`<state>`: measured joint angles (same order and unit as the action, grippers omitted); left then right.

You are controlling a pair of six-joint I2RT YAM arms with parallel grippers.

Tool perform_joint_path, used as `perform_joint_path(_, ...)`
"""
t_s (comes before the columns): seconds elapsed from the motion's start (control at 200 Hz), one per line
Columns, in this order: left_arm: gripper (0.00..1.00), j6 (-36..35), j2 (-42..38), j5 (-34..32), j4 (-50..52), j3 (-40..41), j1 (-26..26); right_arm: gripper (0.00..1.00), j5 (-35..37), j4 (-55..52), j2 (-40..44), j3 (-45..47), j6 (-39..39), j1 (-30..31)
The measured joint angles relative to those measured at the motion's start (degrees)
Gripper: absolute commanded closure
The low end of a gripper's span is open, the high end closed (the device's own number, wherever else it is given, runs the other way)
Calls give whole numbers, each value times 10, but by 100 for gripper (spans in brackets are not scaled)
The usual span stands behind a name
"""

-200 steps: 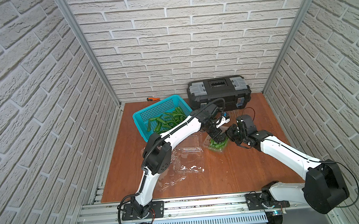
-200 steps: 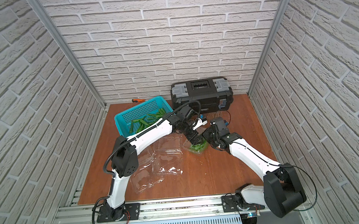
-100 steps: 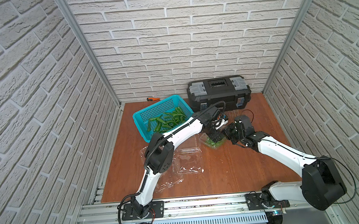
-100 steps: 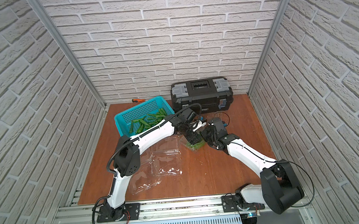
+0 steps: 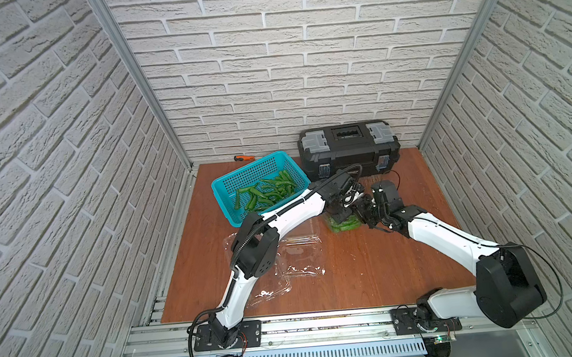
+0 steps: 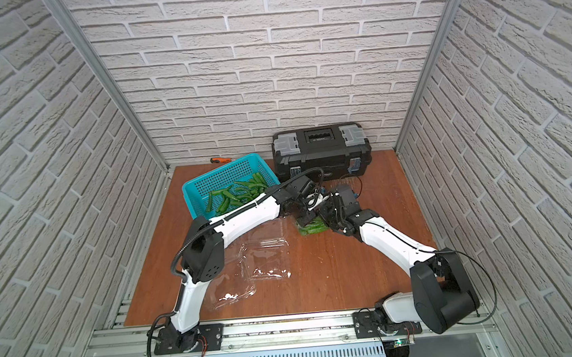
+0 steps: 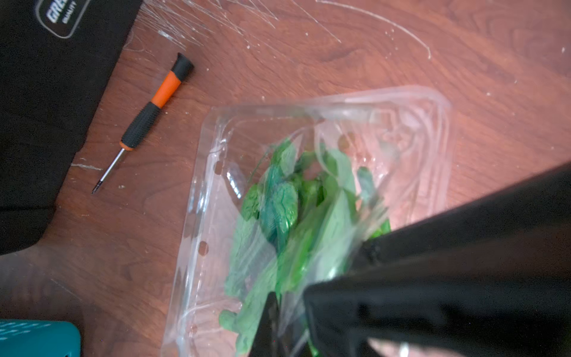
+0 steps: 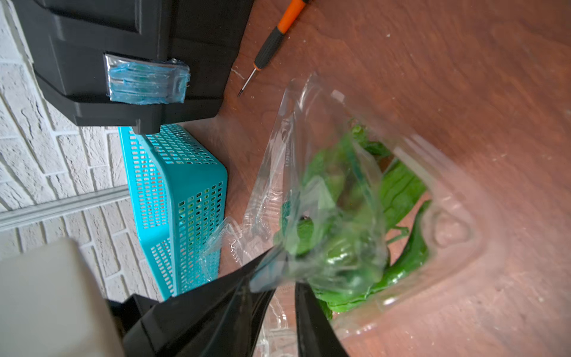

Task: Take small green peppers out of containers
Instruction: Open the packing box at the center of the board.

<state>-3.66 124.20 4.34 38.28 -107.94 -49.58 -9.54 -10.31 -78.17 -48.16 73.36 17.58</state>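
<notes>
In both wrist views we saw the full clamshell punnet [image 7: 197, 216] near the middle of the frame, with the small green peppers [image 7: 278, 210] inside it under the thin clear lid. The left gripper [image 7: 287, 306], at the lower edge, was pressed together on the lid film. The right gripper [image 8: 284, 278] had its jaws a little apart beside the same film. With only one pinch, we judged, the light punnet could tip or slide. Then peppers could spill on the wooden table [image 7: 463, 61] instead of into the teal basket [image 5: 252, 175].
</notes>
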Motion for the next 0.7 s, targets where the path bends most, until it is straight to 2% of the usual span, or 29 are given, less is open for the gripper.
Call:
perform_joint_path(0.29, 100, 66, 0, 69, -39, 3, 31, 62, -54, -45, -5, 7, -78, -27)
perform_joint_path(0.645, 100, 171, -24, 157, -170, 97, 74, 62, -31, -133, -5, 26, -153, -50)
perform_joint_path(0.68, 90, 178, -29, 164, -182, 105, 78, 62, -28, -139, -5, 26, -160, -51)
perform_joint_path(0.7, 87, 179, -31, 168, -188, 108, 79, 62, -26, -141, -5, 26, -165, -51)
